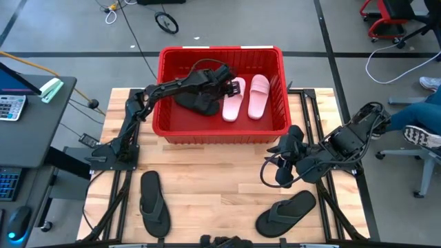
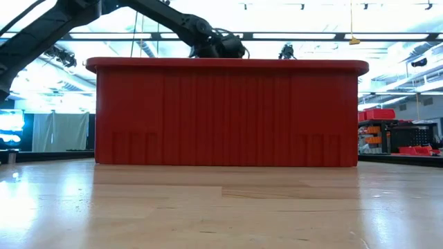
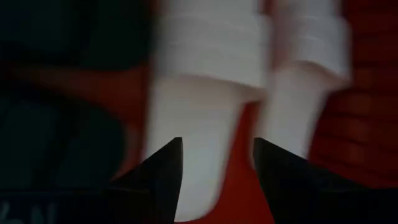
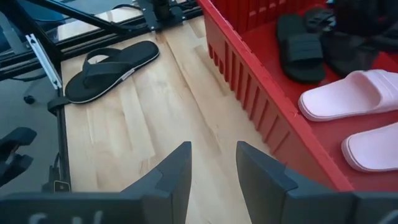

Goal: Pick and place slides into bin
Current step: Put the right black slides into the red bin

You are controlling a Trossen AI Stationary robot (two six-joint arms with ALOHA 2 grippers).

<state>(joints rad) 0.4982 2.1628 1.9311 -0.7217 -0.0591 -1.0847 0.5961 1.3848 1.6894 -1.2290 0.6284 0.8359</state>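
From above, my left gripper (image 1: pixel 231 84) hangs inside the big slotted red plastic bin (image 1: pixel 172 125), fingers parted and empty over the two pale pink broad-strap slides (image 1: pixel 247 96) lying side by side next to black broad-strap slides (image 1: pixel 196 102); the table-level camera sees only the bin's ribbed red wall (image 2: pixel 228 114) blocking all of that. My right gripper (image 1: pixel 286 148) waits outside the bin's near right corner, fingers apart and empty, while two thin black rubber flip-flops (image 1: pixel 153 203) remain on the pale wooden table (image 1: pixel 220 200), one on the left, one (image 1: pixel 286 212) on the right.
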